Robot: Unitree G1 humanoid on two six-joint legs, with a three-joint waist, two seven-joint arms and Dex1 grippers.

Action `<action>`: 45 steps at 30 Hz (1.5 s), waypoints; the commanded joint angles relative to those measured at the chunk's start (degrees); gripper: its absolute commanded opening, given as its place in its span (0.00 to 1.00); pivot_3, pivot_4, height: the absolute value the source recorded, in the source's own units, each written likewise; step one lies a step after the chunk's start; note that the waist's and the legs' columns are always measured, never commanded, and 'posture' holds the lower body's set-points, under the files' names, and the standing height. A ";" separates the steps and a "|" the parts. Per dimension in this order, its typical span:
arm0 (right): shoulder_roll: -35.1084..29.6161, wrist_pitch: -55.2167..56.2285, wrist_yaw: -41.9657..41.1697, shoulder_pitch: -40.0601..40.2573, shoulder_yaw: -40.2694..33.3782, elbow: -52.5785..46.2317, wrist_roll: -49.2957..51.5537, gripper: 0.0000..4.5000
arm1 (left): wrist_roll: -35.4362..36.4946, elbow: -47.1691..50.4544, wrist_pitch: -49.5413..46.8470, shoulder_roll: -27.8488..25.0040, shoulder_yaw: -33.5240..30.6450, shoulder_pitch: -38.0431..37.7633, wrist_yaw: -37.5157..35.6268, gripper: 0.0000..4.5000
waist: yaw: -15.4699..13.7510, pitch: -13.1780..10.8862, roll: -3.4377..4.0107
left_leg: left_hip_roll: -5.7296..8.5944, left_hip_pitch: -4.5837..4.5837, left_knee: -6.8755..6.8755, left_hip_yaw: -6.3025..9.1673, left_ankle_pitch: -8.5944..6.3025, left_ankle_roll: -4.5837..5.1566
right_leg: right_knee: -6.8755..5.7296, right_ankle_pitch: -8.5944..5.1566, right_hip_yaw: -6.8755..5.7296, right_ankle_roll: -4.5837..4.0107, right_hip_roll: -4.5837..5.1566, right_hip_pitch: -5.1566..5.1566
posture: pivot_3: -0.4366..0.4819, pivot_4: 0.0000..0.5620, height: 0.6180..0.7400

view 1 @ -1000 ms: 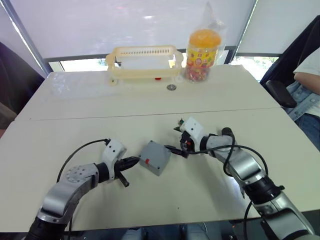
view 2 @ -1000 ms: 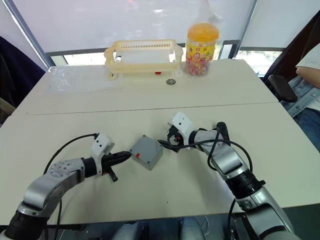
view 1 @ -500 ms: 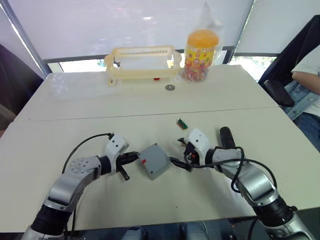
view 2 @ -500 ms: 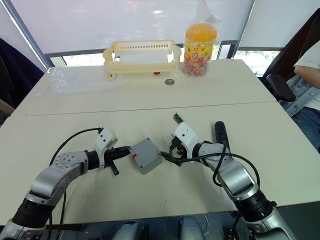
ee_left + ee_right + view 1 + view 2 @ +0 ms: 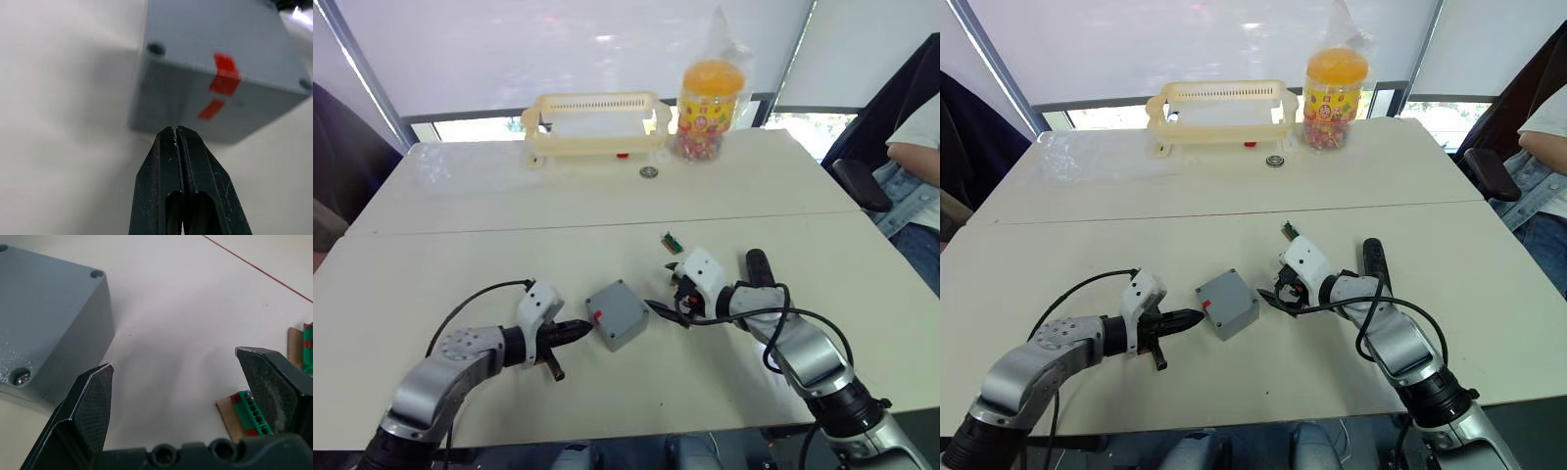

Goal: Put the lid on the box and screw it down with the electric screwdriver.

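Observation:
The grey box (image 5: 618, 314) with its red mark (image 5: 221, 80) lies near the table's front middle. The lid (image 5: 39, 308) sits flat on top of it, with corner screw holes and a screw head (image 5: 20, 377) in one. From the left, my left gripper (image 5: 176, 134) is shut and empty, its tips just short of the box's side. My right gripper (image 5: 173, 377) stands open and empty just right of the box, one finger (image 5: 93, 396) beside its corner. The black electric screwdriver (image 5: 756, 267) lies on the table beside my right forearm.
A small green circuit part (image 5: 671, 242) lies behind my right gripper. At the back stand a cream basket (image 5: 595, 122), a candy jar (image 5: 710, 98) and a small round object (image 5: 649, 171). A seated person (image 5: 915, 166) is at the right edge.
My left gripper has drawn back slightly from the box and sits a little nearer the front edge. The right gripper stays open beside the box. The view has shifted a little.

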State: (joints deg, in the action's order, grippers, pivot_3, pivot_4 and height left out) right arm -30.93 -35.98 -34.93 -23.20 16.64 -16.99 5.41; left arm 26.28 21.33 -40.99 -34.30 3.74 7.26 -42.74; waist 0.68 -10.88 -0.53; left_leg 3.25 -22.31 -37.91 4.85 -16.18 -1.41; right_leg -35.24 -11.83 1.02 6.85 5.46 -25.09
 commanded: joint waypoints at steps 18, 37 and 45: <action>2.21 -5.88 1.26 5.33 0.66 -10.54 -0.08 0.97 | -6.42 -8.72 7.79 2.76 3.65 7.86 -1.51 0.00 | -0.01 0.01 -0.01 | 0.01 0.01 -0.06 0.00 0.00 0.00 | -0.03 0.00 0.01 0.00 -0.01 0.01 | 0.48 0.27 1.00; 0.21 -12.65 -1.50 7.62 -23.83 -14.51 18.46 0.97 | 9.76 3.21 -6.16 -15.93 -8.10 13.83 -14.72 0.00 | 0.02 0.01 -0.06 | -0.03 0.09 -0.12 0.05 -0.03 0.05 | 0.00 0.00 -0.06 0.01 -0.01 0.21 | 0.48 0.27 1.00; 3.38 -7.27 1.18 1.82 -17.03 0.41 13.85 0.97 | 10.90 3.83 -10.54 -19.45 -1.33 23.48 -18.36 0.00 | 0.43 0.00 -0.07 | -0.05 0.25 -0.08 -0.10 -0.04 0.07 | -0.04 -0.01 -0.02 0.00 -0.15 0.29 | 0.48 0.27 1.00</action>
State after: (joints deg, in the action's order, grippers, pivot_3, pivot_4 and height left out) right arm -27.99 -45.80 -34.10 -20.04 -1.09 -17.51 20.30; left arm 36.75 23.87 -51.33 -53.36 2.23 29.47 -60.28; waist 1.11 -10.88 -0.59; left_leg 3.19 -22.06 -37.99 4.75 -16.22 -1.34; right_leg -35.28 -11.85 1.00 6.85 5.32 -24.81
